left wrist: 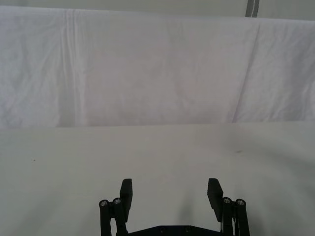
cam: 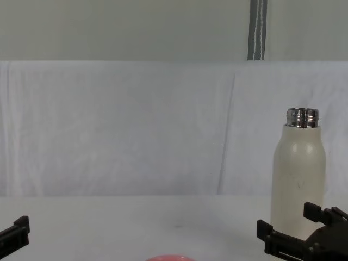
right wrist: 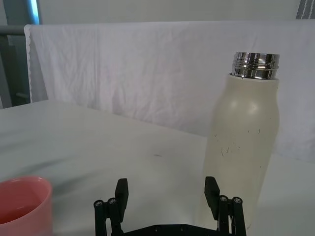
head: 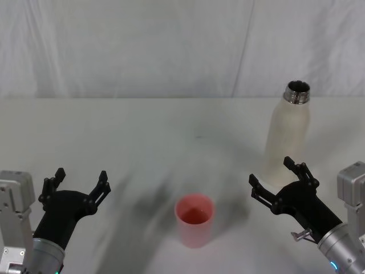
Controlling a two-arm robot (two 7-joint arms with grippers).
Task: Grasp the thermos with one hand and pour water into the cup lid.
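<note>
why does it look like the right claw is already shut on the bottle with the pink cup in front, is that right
Not quite. The right claw is open and short of the bottle, not shut on it; the head view shows its fingers spread just in front of the bottle, which stands upright on the table. The pink cup does sit in front, nearer the robot.

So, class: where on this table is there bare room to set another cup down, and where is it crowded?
Free: the wide patch between the left gripper and the cup lid, and the table's far left. Crowded: the right, where the open right gripper sits just before the thermos.
</note>
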